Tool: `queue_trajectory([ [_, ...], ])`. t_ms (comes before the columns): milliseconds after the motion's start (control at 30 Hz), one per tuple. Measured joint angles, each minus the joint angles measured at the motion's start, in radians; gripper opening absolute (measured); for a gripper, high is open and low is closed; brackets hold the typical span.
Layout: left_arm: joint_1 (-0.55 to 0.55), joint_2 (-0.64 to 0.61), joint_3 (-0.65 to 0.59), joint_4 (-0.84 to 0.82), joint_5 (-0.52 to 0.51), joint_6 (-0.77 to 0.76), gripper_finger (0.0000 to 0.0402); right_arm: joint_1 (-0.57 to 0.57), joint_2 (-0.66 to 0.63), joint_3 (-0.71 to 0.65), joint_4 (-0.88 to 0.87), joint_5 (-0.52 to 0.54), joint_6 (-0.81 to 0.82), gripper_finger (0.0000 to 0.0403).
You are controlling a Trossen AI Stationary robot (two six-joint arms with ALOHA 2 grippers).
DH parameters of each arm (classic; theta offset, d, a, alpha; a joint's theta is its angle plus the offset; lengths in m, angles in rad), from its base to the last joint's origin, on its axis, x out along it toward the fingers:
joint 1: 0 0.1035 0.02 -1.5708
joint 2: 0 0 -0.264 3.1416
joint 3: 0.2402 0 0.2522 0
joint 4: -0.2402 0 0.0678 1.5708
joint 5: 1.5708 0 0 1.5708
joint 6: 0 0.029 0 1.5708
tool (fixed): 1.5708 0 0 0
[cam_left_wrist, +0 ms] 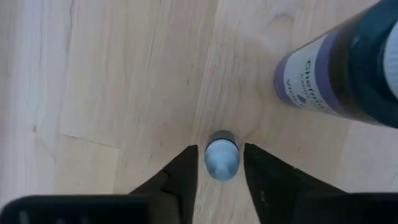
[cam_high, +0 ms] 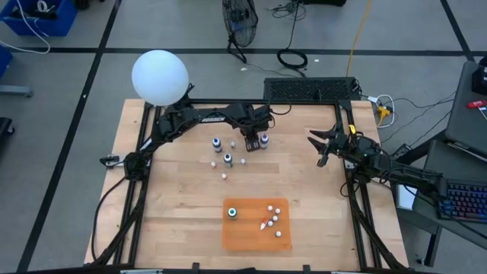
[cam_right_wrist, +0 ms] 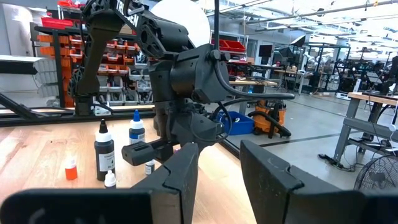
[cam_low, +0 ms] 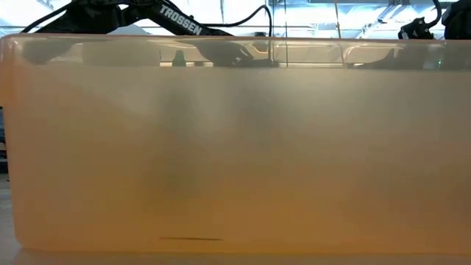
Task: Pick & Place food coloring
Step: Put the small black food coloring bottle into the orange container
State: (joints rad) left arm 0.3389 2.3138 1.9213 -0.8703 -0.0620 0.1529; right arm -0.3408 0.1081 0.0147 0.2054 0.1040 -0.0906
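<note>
4 dark bottles (cam_high: 227, 159), 1 on mat (cam_high: 256, 236) (orange).

"TROSSEN" in white capitals on the left arm (cam_low: 179, 20) in low view; same marking on that arm's upper link from overhead, too small to read for sure. Purple label on dark bottle (cam_left_wrist: 348, 74) in left wrist view starts "Chef…" (rest cut off, smaller lines under it unreadable). Letters on arm housing in right wrist view only partly visible, not legible. Nothing else readable.
</note>
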Motion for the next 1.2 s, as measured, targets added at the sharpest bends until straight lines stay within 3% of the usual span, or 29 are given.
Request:
queue_trajectory([
  [233, 0.0, 0.0, 0.0, 0.0, 0.001, -0.001, 0.0057, 0.0, 0.0, 0.0, 0.0, 0.0, 0.0, 0.011],
  [533, -0.001, -0.002, 0.0, -0.016, 0.014, 0.006, 0.0056, 0.0, 0.0, 0.0, 0.0, 0.0, 0.0, 0.011],
  [767, -0.032, -0.074, 0.0, -0.159, 0.005, -0.017, 0.0056, 0.0, 0.0, 0.0, 0.0, 0.0, 0.0, 0.011],
  [967, -0.135, -0.198, 0.0, -0.246, -0.088, -0.058, 0.0056, 0.0, 0.0, 0.0, 0.0, 0.0, 0.0, 0.011],
  [1200, -0.354, -0.304, 0.0, -0.314, -0.088, -0.14, 0.0056, 0.0, 0.0, 0.0, 0.0, 0.0, 0.0, 0.011],
])
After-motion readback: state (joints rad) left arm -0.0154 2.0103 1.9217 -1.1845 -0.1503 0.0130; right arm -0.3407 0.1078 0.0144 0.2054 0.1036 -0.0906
